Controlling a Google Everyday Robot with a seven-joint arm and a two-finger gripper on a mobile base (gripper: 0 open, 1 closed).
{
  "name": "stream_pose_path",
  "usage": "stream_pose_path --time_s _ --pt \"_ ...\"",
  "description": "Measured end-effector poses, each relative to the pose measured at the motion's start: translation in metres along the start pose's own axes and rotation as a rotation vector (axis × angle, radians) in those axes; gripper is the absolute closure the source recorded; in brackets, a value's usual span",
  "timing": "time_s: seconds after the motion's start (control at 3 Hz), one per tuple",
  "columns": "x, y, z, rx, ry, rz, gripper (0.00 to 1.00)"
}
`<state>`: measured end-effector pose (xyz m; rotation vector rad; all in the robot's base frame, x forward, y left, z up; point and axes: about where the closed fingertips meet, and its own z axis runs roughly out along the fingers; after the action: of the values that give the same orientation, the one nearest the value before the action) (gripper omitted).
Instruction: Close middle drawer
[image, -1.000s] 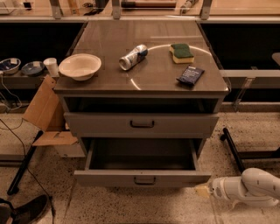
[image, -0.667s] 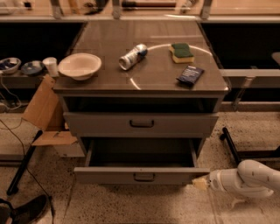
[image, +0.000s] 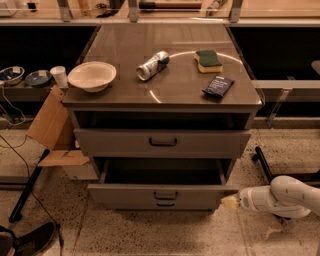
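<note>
The middle drawer (image: 160, 196) is a grey metal drawer pulled out of the cabinet, its dark empty tray (image: 162, 172) open to view. Its low front panel carries a small dark bar handle (image: 165, 195) at centre. My gripper (image: 229, 202) is at the right end of that front panel, touching or nearly touching it, on the white arm (image: 282, 197) that reaches in from the right, low over the floor. Above the open drawer is a taller drawer front (image: 162, 142) with the same kind of handle. A second handle (image: 165, 204) shows just under the open drawer's panel.
On the cabinet top (image: 125, 50) lie a cream bowl (image: 92, 76), a tipped can (image: 152, 65), a green sponge (image: 208, 60) and a dark packet (image: 218, 86). A cardboard box (image: 55, 127) stands at the left. A black pole (image: 27, 187) and a shoe (image: 27, 240) lie on the floor.
My gripper has moved toward the cabinet, still at the right end of the open drawer's front. The drawer has slid in a little.
</note>
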<state>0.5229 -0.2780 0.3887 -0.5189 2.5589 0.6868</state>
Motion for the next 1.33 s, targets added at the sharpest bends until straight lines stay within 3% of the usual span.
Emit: stream_pose_path --time_s 0.33,0.67,1.33 --pt "-0.023 -0.011 0.005 0.017 -0.002 0.005 1.0" --pt "-0.025 -0.012 0.005 0.018 -0.002 0.005 1.0" --pt "-0.061 -0.021 0.012 0.041 -0.012 0.008 1.0"
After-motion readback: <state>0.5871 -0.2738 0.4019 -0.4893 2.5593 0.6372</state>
